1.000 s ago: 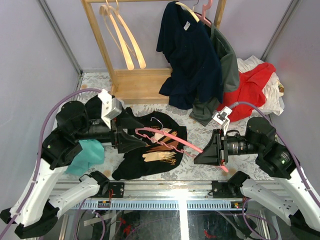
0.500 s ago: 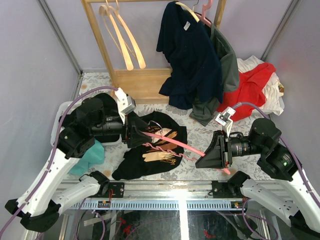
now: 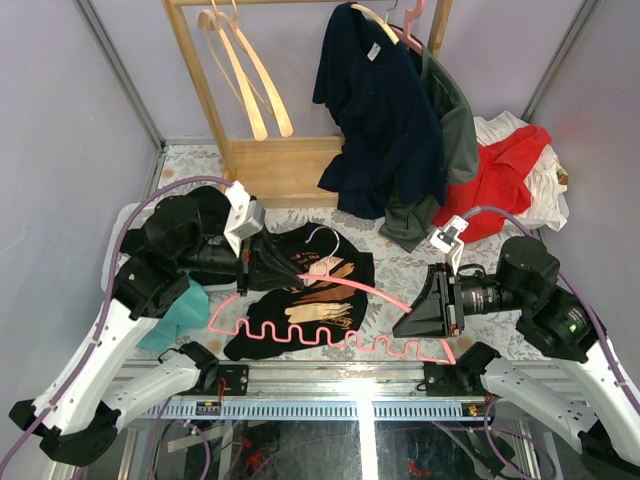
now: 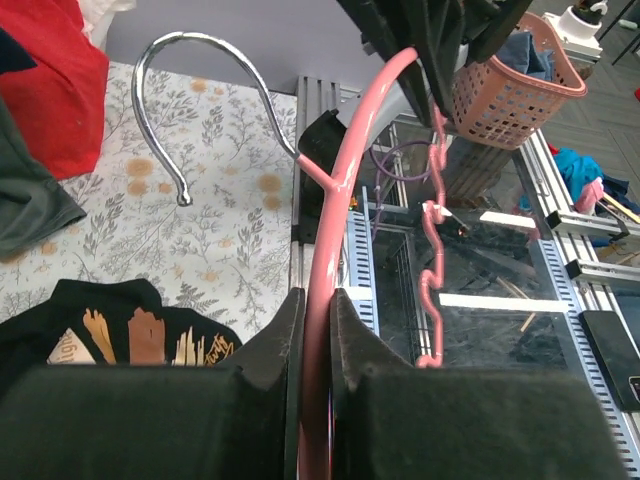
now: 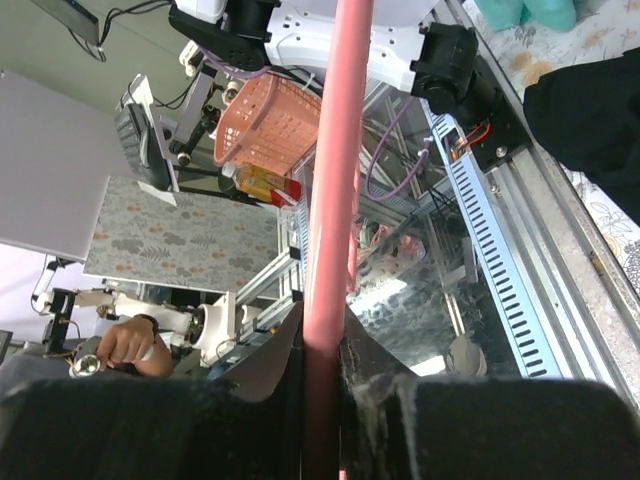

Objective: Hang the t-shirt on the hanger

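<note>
1. Left gripper (image 4: 315, 320): just clamped narrow onto one shoulder of the hanger (image 5: 332, 150), above the t-shirt's left edge.
2. Right gripper (image 5: 322, 335): pinching the hanger's other end, right of the t-shirt.
3. T-shirt (image 3: 355, 262): lies on the desk (image 3: 400, 262) beneath the hanger; threading looks ready to start.

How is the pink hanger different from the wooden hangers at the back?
The pink hanger has a wavy bottom bar; the wooden hangers look smooth. The pink hanger is held by the left gripper and the right gripper; the wooden hangers hang on the rack. The pink hanger carries no clothes.
</note>
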Controlling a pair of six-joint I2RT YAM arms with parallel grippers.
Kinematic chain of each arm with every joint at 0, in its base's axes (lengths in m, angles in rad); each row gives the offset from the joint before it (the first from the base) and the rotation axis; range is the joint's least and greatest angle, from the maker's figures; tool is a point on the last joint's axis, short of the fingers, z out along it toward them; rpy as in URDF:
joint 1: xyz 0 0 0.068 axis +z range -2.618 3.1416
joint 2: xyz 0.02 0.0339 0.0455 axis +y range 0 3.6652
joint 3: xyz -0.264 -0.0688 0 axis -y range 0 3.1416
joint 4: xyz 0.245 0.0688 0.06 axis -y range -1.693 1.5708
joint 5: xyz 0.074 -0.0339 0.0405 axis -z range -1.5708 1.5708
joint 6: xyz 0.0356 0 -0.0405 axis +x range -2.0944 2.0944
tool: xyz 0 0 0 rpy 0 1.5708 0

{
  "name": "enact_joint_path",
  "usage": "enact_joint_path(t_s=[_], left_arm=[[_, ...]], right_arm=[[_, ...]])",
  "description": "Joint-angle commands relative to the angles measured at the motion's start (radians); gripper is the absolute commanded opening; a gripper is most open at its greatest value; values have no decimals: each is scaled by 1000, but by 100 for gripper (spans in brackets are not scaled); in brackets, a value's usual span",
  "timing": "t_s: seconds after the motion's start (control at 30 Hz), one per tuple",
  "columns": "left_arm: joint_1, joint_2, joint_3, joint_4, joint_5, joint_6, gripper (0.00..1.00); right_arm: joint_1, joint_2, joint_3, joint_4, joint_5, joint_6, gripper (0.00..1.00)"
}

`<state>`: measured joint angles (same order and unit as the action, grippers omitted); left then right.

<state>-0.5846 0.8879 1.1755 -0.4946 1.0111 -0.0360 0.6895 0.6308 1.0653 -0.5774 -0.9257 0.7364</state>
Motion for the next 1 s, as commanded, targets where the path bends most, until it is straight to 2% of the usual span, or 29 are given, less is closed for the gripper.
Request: enact_joint_path(t_s=[0.0,0.1,0.13,0.23,0.27,0.37,0.67,0.97], left_arm=[[-4,7,10,92,-22,-91,0],[-5,8,17,76,-13,-93,0],[-4,8,17,74,-8,-94,0],[-5,13,7,70,19,-97,0],[-6,17,5,70,30,-98,0],[-13,27,4,70,59,-103,0],[-76,46,24,67,30,-93,0],[-117,45,12,67,-49,-70,0]], right_arm=[[9,37,60,6,32,-96,7],[9,53,79,-94,112,-177,9],[9,55,83,-117,135,-201,15],[10,66,93,-181,196,-281,45],[8,74,101,-196,211,-299,51],[9,95,101,-172,184,-316,59],[8,219,91,-11,43,-301,62],[8,315,85,161,-67,-181,60]])
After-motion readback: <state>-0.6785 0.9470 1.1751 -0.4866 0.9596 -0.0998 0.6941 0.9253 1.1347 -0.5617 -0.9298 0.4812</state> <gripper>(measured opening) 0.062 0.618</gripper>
